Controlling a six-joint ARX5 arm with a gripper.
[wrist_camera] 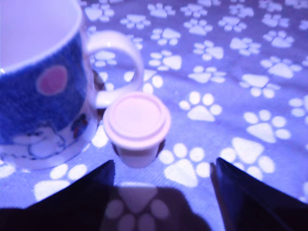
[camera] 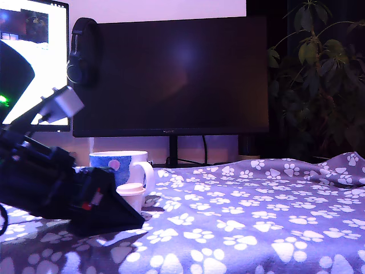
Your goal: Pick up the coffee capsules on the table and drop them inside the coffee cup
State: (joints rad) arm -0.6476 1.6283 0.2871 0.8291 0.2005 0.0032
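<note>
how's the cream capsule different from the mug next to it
The cream capsule is much shorter than the mug, reaching partway up its side in the exterior view. The capsule is plain cream-white; the mug carries a blue picture band with a pink circle. The capsule's top is closed and flat with a flanged rim; the mug is open-topped and has a handle. Both stand upright on the paw-print cloth.

Dim violet-blue cast; bright screen (camera: 34, 63) glare (upper corner); wrist view soft, blurred.
</note>
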